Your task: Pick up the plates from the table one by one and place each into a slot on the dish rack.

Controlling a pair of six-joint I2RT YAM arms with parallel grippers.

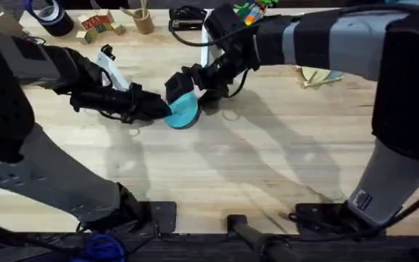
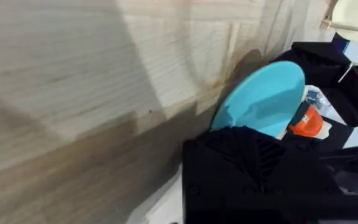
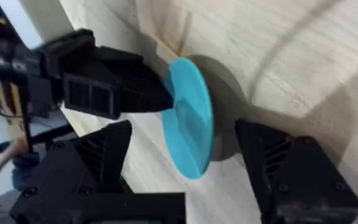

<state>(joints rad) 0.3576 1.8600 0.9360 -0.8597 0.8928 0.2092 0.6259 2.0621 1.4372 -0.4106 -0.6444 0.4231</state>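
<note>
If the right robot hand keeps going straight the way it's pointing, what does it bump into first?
Most likely the turquoise plate. In the right wrist view the plate stands on edge between the right gripper's open fingers, with the left gripper pinching its far rim just beyond. Depth is hard to judge, though.

A pale wooden table [image 1: 268, 167] of long planks with visible grain spans the scene, lit from above so that soft dark shadows fall across its middle. Along the far edge lies clutter: a roll of dark tape [image 1: 52, 16] at the far left, coloured wooden blocks [image 1: 97, 26] beside it, a small brown cup holding sticks [image 1: 143, 20], and a black flat object [image 1: 186, 20]. A dark rail [image 1: 217, 244] runs along the near edge.
</note>
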